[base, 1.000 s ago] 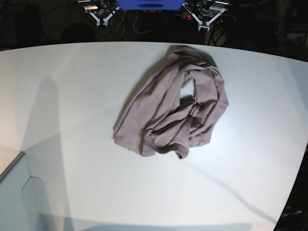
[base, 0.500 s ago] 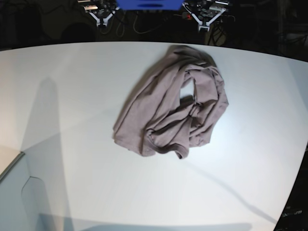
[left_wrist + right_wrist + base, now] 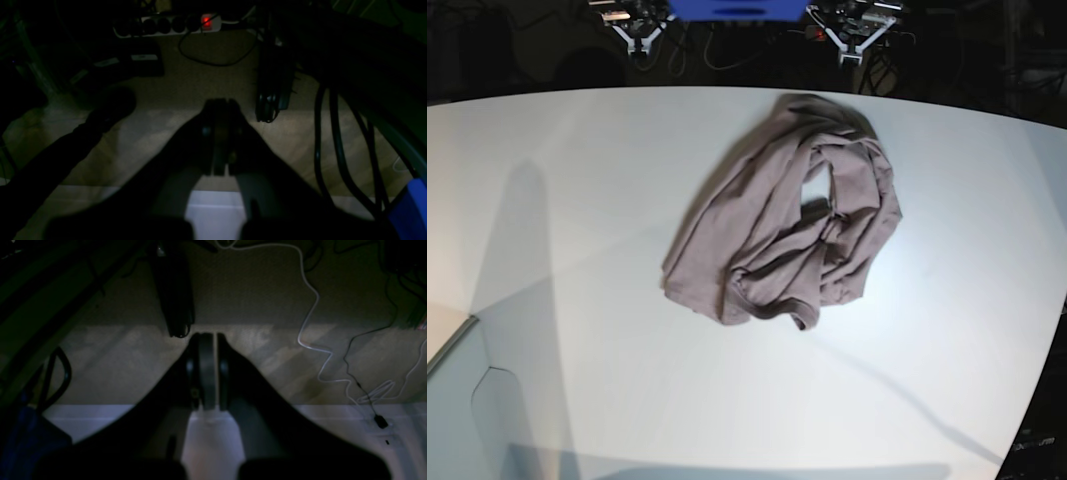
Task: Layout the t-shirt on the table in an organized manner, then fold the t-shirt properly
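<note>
The mauve-grey t-shirt [image 3: 787,220] lies crumpled in a twisted heap on the white table [image 3: 577,200], right of centre and towards the far edge. It shows in neither wrist view. My left gripper [image 3: 220,103] is shut and empty, its dark fingers pressed together over the dim floor beyond the table. My right gripper [image 3: 208,336] is also shut and empty over the floor. Both are well away from the shirt. In the base view both grippers show, just beyond the far edge.
A power strip with a red light [image 3: 206,21] and black cables [image 3: 333,133] lie on the floor. A white cable [image 3: 313,323] runs across the floor. A blue block [image 3: 737,8] sits between the grippers. A grey box corner [image 3: 467,400] stands at the near left.
</note>
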`<state>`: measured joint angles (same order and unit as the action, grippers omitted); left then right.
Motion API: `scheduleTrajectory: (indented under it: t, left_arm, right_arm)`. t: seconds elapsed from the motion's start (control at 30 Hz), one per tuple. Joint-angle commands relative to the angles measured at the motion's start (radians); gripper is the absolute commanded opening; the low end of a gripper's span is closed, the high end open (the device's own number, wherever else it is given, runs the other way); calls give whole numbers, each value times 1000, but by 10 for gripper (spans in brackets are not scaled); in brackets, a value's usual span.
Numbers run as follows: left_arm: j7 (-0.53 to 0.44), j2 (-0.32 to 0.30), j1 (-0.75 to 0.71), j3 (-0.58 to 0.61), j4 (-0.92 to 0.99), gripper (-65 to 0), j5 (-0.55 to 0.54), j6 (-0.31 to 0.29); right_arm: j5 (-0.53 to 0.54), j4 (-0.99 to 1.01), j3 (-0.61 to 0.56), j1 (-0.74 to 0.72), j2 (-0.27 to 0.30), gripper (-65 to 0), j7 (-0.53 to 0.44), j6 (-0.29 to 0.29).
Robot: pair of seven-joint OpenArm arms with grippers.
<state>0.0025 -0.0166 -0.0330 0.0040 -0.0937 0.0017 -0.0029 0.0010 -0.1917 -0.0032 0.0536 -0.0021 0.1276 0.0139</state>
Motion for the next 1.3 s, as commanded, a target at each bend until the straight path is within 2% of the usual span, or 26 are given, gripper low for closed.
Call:
scheduleTrajectory:
  t: [0.0, 1.27]
  left_arm:
    - [0, -1, -2, 3, -2, -650, -2, 8]
    - [0, -13, -2, 3, -8, -650, -2, 8]
  right_arm:
    - [1, -2, -2, 4, 1, -650, -3, -19]
    - [1, -12, -2, 22, 1, -650, -6, -19]
